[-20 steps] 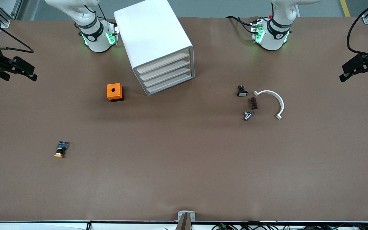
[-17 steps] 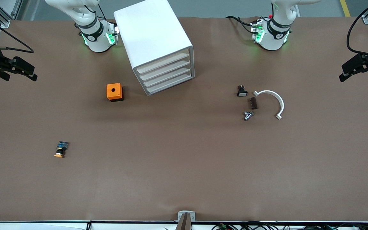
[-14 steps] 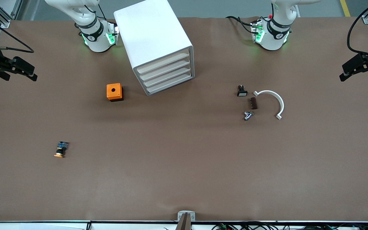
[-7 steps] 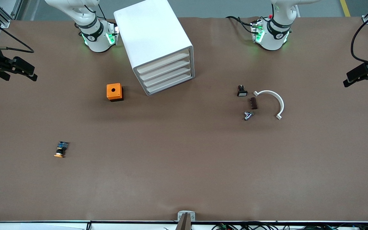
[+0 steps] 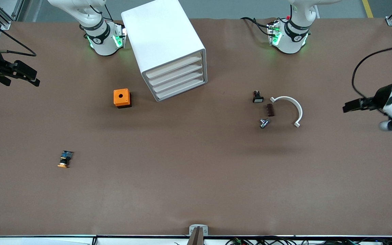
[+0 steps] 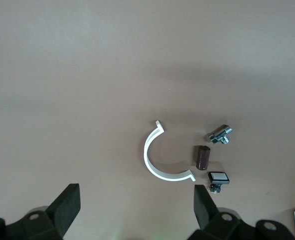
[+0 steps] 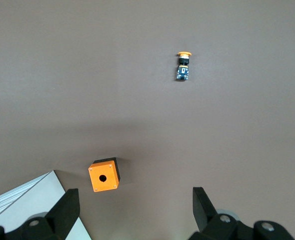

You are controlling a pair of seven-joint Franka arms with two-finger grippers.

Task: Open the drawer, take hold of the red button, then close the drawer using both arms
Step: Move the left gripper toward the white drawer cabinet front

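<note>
The white cabinet [image 5: 163, 44] stands between the arms' bases, and all four of its drawer fronts [image 5: 176, 79] are pushed in. No drawer is open. The button is in view. My left gripper [image 5: 349, 108] hangs open and empty over bare table at the left arm's end; in its wrist view [image 6: 135, 210] it is apart from a white arc-shaped part [image 6: 155, 161]. My right gripper [image 5: 32, 78] hangs open and empty over the right arm's end of the table; in its wrist view [image 7: 135, 210] it is near the orange cube [image 7: 103, 176].
An orange cube with a round hole [image 5: 122, 98] sits beside the cabinet. An orange-capped button [image 5: 65, 159] lies nearer the front camera. Near the white arc [image 5: 290, 108] lie a small black switch [image 5: 258, 97], a brown cylinder [image 5: 270, 110] and a metal fitting [image 5: 264, 123].
The left arm has swung its hand in from the table's edge toward the small parts and turned it. The right arm and all objects have not moved.
</note>
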